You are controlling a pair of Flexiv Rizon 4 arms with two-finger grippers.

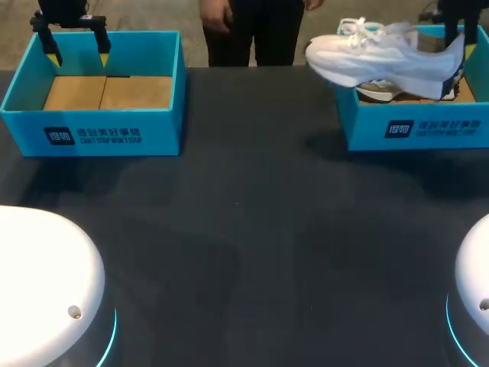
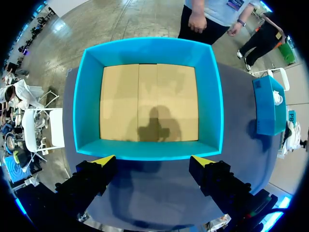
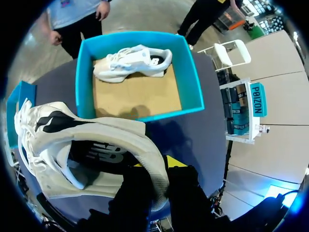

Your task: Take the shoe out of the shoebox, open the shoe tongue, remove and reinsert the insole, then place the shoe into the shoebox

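Observation:
A white shoe (image 1: 382,57) hangs tilted over the right blue shoebox (image 1: 416,130), toe toward the table's middle. My right gripper (image 1: 457,47) is shut on its heel. In the right wrist view the heel collar of the shoe (image 3: 91,140) is pinched between the fingers of the right gripper (image 3: 155,166), and a second white shoe (image 3: 133,63) lies inside the box (image 3: 190,77). That second shoe (image 1: 378,92) shows partly under the held one. My left gripper (image 1: 79,55) stands open over the far wall of the left box, holding nothing. The left gripper (image 2: 153,160) looks down on it.
The left blue shoebox (image 1: 92,134) holds only its brown cardboard floor (image 2: 149,101). Dark tabletop (image 1: 244,229) stretches between and in front of the two boxes. The white arm bases (image 1: 38,283) sit at the near corners.

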